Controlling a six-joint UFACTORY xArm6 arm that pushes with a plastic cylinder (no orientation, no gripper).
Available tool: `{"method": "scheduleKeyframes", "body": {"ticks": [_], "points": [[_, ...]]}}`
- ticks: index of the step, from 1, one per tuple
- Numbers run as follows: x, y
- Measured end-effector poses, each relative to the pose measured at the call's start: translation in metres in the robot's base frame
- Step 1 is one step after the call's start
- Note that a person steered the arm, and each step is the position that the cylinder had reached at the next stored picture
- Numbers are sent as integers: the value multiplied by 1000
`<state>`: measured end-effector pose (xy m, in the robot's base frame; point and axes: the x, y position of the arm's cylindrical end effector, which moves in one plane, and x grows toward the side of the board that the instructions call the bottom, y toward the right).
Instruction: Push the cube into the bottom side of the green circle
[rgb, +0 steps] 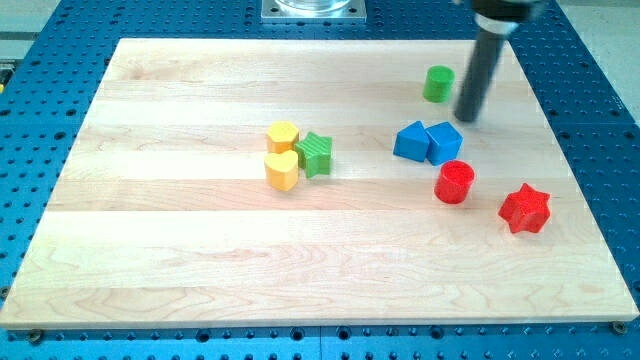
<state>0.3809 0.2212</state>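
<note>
Overhead, pale wooden board (200, 260) on blue pegboard (60, 40).

Pale wooden board (200, 260) with visible grain, smooth matt finish, blue perforated metal table (600, 60) beneath, dark matt rod ending in my tip (466, 119)

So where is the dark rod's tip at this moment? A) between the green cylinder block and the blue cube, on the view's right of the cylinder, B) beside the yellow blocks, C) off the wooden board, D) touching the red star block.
A: my tip sits just right of the green cylinder block, above the blue cube.
</note>
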Motion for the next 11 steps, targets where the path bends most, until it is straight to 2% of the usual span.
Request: {"method": "scheduleKeyframes", "body": {"ticks": [1,2,3,4,5,6,7,9,10,11], "points": [[73,35],[84,-55],[52,-93],[-10,-91],[-19,-86],[19,-107],[26,-61],[-73,-48],[-45,-53],[9,-74]]}}
